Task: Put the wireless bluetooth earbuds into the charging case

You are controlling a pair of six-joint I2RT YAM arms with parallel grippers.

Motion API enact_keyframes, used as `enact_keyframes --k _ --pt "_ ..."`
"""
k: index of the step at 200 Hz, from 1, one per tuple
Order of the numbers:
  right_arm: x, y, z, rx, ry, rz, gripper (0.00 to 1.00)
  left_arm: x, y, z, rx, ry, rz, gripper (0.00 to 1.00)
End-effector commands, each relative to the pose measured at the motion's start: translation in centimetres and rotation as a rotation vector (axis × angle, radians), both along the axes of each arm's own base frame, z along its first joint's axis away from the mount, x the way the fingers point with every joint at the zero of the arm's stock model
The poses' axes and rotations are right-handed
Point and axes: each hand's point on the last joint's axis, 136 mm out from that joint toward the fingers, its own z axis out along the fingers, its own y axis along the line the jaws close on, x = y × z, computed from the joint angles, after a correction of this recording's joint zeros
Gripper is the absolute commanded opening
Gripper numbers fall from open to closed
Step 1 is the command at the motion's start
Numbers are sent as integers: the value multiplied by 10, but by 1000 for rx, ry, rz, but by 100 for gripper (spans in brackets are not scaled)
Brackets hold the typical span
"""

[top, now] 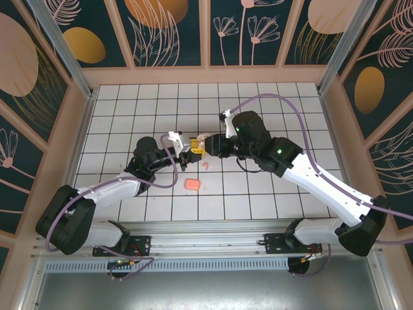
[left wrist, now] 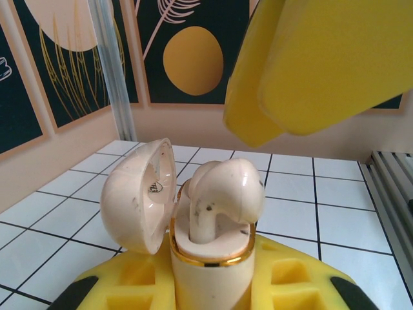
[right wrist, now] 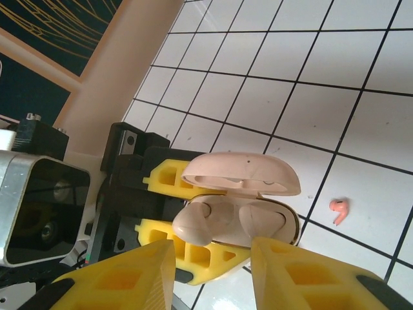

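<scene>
My left gripper (top: pixel 191 148) is shut on an open whitish-beige charging case (left wrist: pixel 210 274), holding it upright above the tiles. The lid (left wrist: pixel 137 196) is swung back. A whitish-beige earbud (left wrist: pixel 229 187) stands with its stem in the case, its head sticking out. In the right wrist view two beige earbuds sit in the case, the left earbud (right wrist: pixel 200 223) standing proud and the right earbud (right wrist: pixel 263 219) lower. My right gripper (right wrist: pixel 213 261) hovers just short of the case, open with nothing between its fingers. A pink earbud (right wrist: pixel 339 210) lies loose on the tiles.
A salmon-pink case (top: pixel 191 185) lies shut on the white tiled floor (top: pixel 258 194) near the front, with the pink earbud (top: pixel 206 165) just behind it. Patterned walls and metal posts (top: pixel 64 48) ring the floor.
</scene>
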Motion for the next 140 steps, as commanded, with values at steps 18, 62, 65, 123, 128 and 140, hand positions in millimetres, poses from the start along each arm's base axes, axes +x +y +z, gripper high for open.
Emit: enact_keyframes --k 18,62,65,123,128,140 --pt "-1 10 17 8 -43 34 36 1 -3 14 -18 -45 -4 2" --pt "-5 15 21 13 -56 61 36 0 -3 13 -19 -43 -4 2" --pt "-5 15 20 11 -55 61 36 0 -3 13 -19 -42 -5 2" --pt "-3 20 13 -5 -49 76 29 -1 -2 16 -23 -47 -4 2" --pt "-3 20 13 -6 -49 76 29 -1 -2 16 -23 -47 -4 2" --pt "-2 21 11 -12 -47 79 28 -1 -2 17 -25 -50 -4 2"
